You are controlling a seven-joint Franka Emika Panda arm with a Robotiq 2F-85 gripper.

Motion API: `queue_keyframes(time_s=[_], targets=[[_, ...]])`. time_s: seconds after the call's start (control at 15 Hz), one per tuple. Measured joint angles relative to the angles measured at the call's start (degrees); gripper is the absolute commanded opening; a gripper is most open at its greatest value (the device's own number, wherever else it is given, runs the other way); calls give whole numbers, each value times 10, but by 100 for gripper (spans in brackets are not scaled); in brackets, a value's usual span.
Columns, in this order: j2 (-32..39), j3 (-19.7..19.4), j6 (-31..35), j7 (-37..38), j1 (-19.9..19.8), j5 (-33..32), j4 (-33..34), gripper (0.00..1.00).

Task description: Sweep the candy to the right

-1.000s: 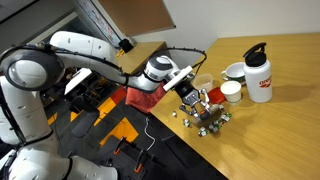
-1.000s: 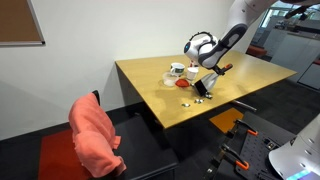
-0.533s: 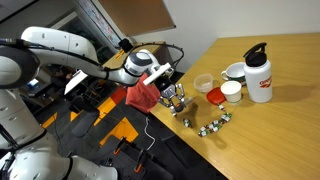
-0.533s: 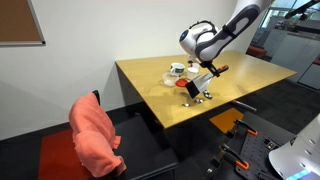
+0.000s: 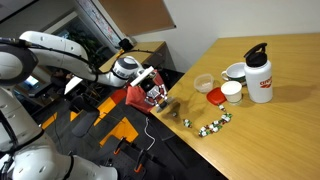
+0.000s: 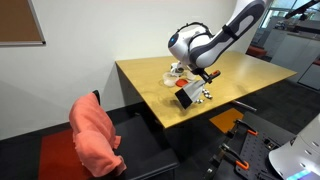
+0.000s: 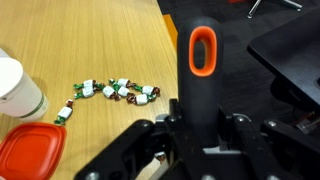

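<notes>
Wooden table, office lab: my gripper hovers near the edge, fingers clamped on a black tool handle. The candy lies strung out beside the red lid. I judge the tool must land flush behind the whole string, then push steadily.

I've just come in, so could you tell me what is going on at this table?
The robot's gripper is shut on a dark-handled tool with an orange loop, near the edge of the table. The candy lies in a loose row on the table, apart from the tool, close to a red lid and a white cup.
</notes>
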Motion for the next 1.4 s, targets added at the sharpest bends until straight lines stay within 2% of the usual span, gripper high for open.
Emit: queue_keyframes(time_s=[0.27,0.8,1.4], targets=[[21,-2,0,32,15,-25,0,12],[83,-35,-5,65,14,-135,20,12],[119,-76,-44,65,-10,-233,50,12]])
